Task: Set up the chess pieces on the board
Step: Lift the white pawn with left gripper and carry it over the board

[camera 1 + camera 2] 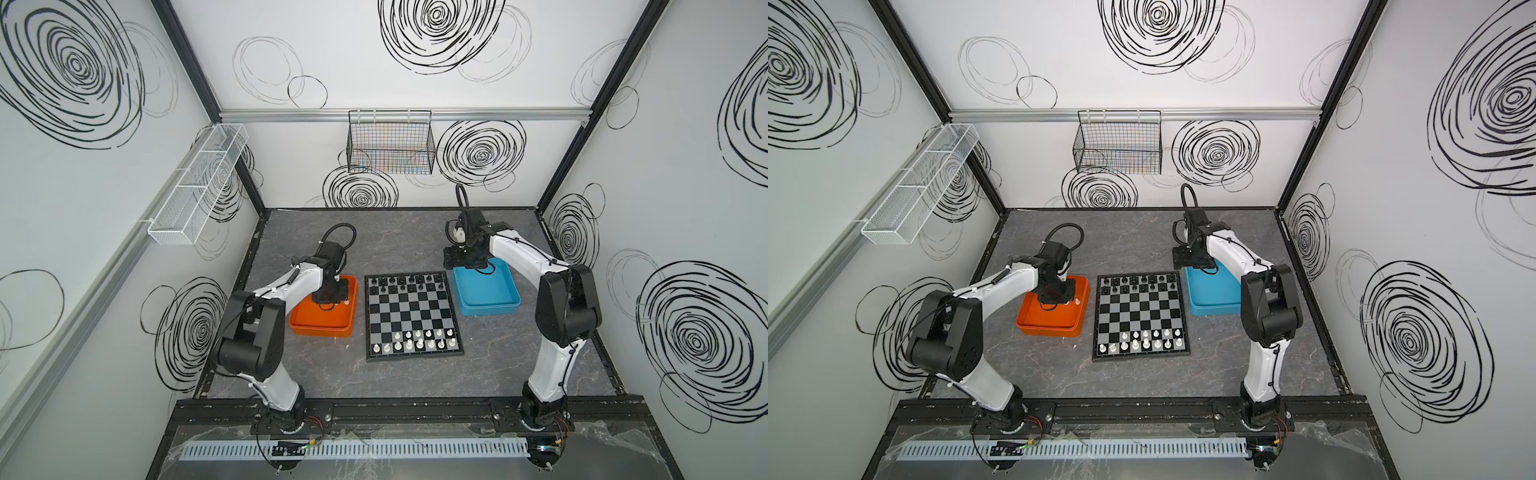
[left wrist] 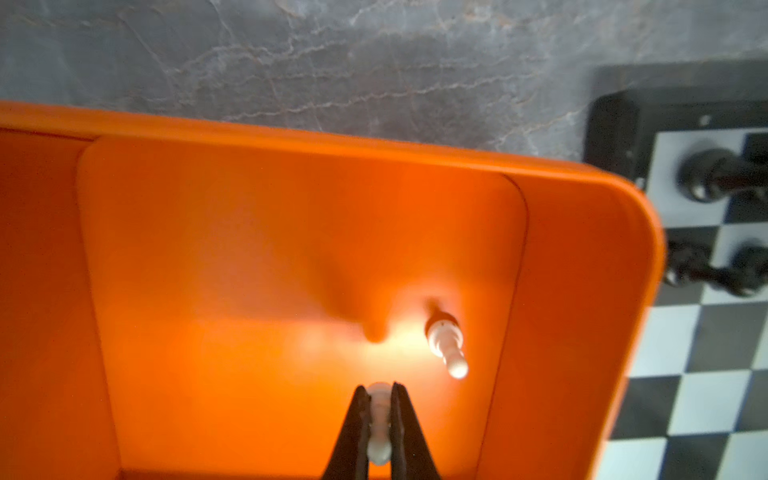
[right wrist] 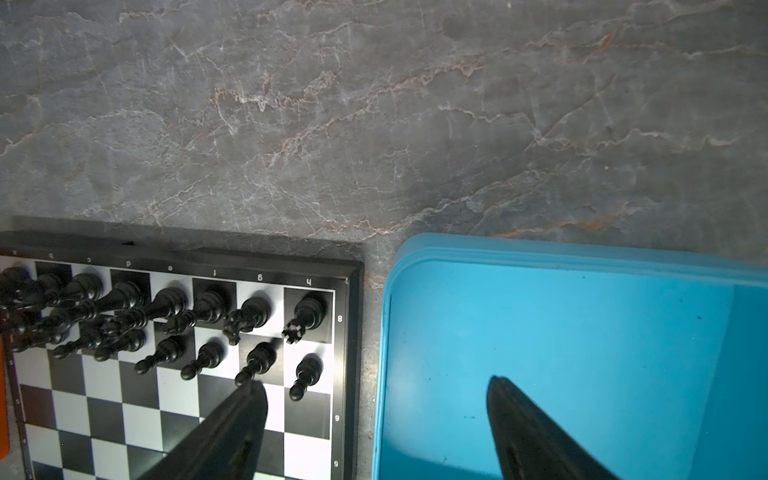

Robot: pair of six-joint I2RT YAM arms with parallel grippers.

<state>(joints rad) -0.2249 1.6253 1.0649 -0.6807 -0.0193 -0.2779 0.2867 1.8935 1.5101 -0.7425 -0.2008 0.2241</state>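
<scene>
Low in the left wrist frame, the left hand (image 2: 379, 428) is clenched on a white piece (image 2: 379, 409) inside the orange tray (image 2: 582, 291). A second white piece (image 2: 445, 345) stands upright up and right of it. Both top views hide that grip under the wrist, but show the board (image 1: 411, 307) at centre frame, with white men (image 1: 419, 343) along its lower edge. The right wrist frame shows the right hand (image 3: 374, 382) spread wide and holding nothing, with black pieces (image 3: 199, 307) to its upper left and the blue tray (image 3: 582, 353) to its right.
</scene>
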